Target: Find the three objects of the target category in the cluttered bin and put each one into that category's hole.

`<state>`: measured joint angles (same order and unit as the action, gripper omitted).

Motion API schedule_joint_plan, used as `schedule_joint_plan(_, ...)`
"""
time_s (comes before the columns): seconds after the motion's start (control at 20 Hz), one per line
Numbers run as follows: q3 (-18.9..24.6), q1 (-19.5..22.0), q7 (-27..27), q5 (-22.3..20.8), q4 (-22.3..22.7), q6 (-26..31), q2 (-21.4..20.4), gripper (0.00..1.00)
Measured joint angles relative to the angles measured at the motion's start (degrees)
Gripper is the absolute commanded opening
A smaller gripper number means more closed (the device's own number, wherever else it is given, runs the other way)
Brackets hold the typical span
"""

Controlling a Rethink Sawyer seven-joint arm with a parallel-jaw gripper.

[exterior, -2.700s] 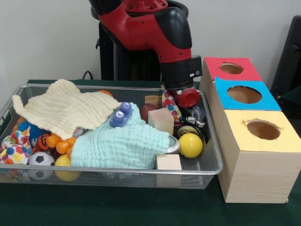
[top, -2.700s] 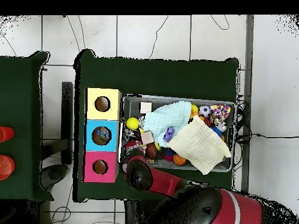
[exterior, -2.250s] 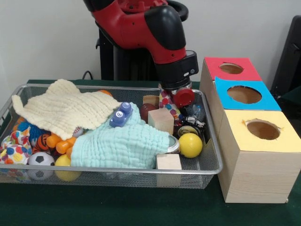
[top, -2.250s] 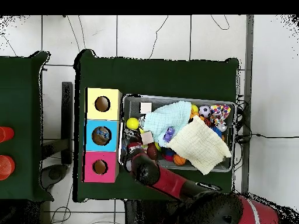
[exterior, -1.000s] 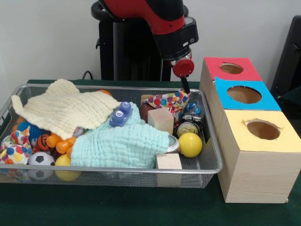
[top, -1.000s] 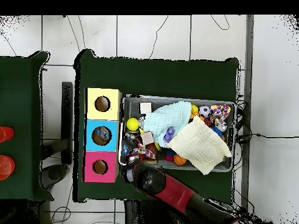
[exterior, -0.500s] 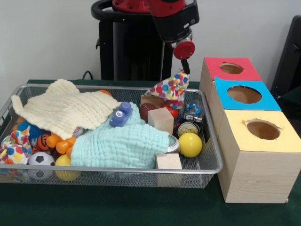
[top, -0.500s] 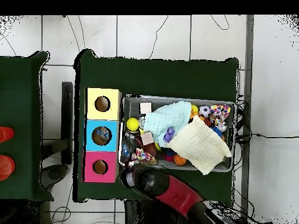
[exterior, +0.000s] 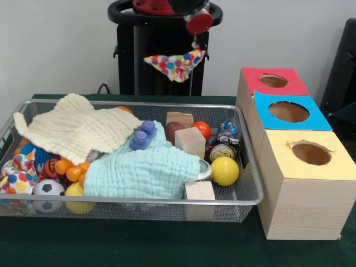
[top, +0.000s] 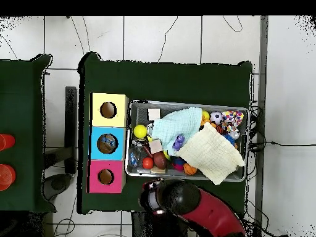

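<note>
The wire mesh bin [exterior: 139,201] is full of toys and cloths. One can [exterior: 223,151] with a silver pull-tab top stands at the bin's right end. A blue-printed can [exterior: 227,128] lies just behind it. A silver can rim [exterior: 205,170] peeks out from under the mint cloth [exterior: 144,167]. My gripper [exterior: 195,44] is high above the bin's back edge, shut on a polka-dot cloth [exterior: 175,62] that hangs free. In the overhead view only my arm [top: 179,197] shows, outside the bin [top: 185,103].
Three boxes stand right of the bin, with a red-topped hole [exterior: 273,81], a blue one [exterior: 288,112] and a yellow one [exterior: 311,153]. A cream cloth [exterior: 75,128], yellow ball [exterior: 225,171], red ball [exterior: 202,129] and wooden cubes [exterior: 191,142] fill the bin.
My gripper dipped into the bin's right end, closed on the polka-dot cloth and lifted it up and back. A red ball and the cans beneath now show.
</note>
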<state>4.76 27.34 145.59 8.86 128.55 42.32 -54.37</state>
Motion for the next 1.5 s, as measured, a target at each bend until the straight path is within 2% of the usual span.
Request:
schedule_joint_plan(0.2,-2.9,0.8,0.0,-3.7,-2.8,3.6,-1.7,0.0)
schedule_joint_plan(0.65,-6.3,3.4,0.0,-10.5,-8.1,2.8,-1.5,0.0)
schedule_joint_plan(1.05,-6.6,3.9,0.0,-13.7,-10.8,-3.6,2.4,0.0)
schedule_joint_plan(1.1,-6.8,3.9,0.0,-14.6,-11.2,-5.6,3.7,0.0)
schedule_joint_plan(1.5,-7.6,3.4,0.0,-18.5,-13.3,-11.0,8.8,0.0)
